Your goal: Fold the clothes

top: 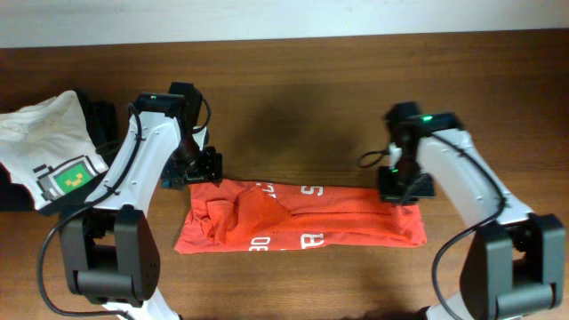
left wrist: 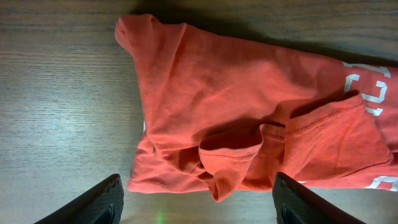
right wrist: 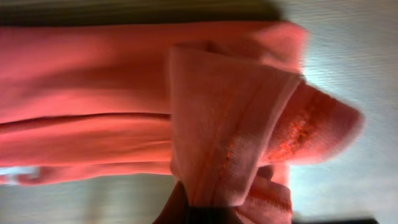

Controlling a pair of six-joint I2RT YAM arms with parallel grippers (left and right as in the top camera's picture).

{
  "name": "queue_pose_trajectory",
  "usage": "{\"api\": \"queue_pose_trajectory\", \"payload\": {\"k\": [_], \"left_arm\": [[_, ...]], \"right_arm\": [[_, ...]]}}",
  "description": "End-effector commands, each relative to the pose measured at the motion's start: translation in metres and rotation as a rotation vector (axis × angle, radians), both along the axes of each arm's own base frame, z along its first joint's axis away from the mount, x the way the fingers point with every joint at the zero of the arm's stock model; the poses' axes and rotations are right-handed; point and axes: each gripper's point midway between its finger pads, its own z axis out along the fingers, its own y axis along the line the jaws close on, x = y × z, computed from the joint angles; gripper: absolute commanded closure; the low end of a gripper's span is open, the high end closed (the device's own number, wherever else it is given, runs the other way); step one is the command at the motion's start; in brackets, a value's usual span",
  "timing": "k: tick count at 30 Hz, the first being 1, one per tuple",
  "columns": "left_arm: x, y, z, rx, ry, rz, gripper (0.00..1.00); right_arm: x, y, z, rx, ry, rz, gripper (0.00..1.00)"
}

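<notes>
Shirt: the orange-red T-shirt [top: 302, 222] lies mid-table [top: 284, 107], folded into a long band running left to right; white letters show along its length; its left end is rumpled (a sleeve lies bunched on top there, plain in the left wrist view).
Left arm: the left gripper [left wrist: 196, 180] hangs over that rumpled end, at the band's far corner; its fingers [left wrist: 93, 202] stand wide apart with nothing between them.
Right arm: the right gripper [top: 404, 188] sits at the band's far right corner; it is pinched onto a fold of the orange cloth, which rises in a ridge toward it.
Far left: a white T-shirt [top: 53, 151] with a green pixel picture lies well apart from the orange one; dark clothes [top: 100, 116] lie beside it.
</notes>
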Motion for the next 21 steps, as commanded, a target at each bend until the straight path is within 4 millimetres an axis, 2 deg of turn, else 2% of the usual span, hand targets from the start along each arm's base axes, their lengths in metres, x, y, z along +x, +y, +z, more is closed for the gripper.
{"api": "queue_pose_trajectory", "payload": {"k": [1,4,7,10,11,13,16,17,18,19,21], "left_arm": [[0.005,-0.001,0.010,-0.017,-0.036,0.004,0.24],[0.005,-0.001,0.010,-0.017,-0.036,0.004,0.24],[0.005,-0.001,0.010,-0.017,-0.036,0.004,0.24],[0.005,-0.001,0.010,-0.017,-0.036,0.004,0.24],[0.005,-0.001,0.010,-0.017,-0.036,0.004,0.24],[0.005,-0.001,0.010,-0.017,-0.036,0.004,0.24],[0.005,-0.001,0.010,-0.017,-0.036,0.004,0.24],[0.005,-0.001,0.010,-0.016,-0.036,0.004,0.24],[0.005,-0.001,0.010,-0.017,-0.036,0.004,0.24],[0.005,-0.001,0.010,-0.016,-0.035,0.004,0.23],[0.005,-0.001,0.010,-0.016,-0.034,0.004,0.23]], "right_arm": [[-0.003,0.039,0.002,0.018,-0.036,0.018,0.96],[-0.002,0.064,0.001,0.039,-0.071,0.056,0.96],[0.003,0.082,0.000,0.084,-0.104,0.088,0.90],[0.005,0.092,0.001,0.124,-0.115,0.094,0.89],[0.007,0.094,0.001,0.136,-0.121,0.094,0.83],[0.008,0.108,0.003,0.215,-0.119,0.103,0.59],[-0.001,0.135,0.011,0.396,-0.096,0.248,0.48],[-0.002,0.137,0.012,0.408,-0.096,0.271,0.44],[-0.001,0.132,0.010,0.379,-0.101,0.271,0.45],[0.003,0.120,0.006,0.306,-0.111,0.240,0.51],[0.010,0.074,0.000,0.036,-0.136,0.042,0.51]]}}
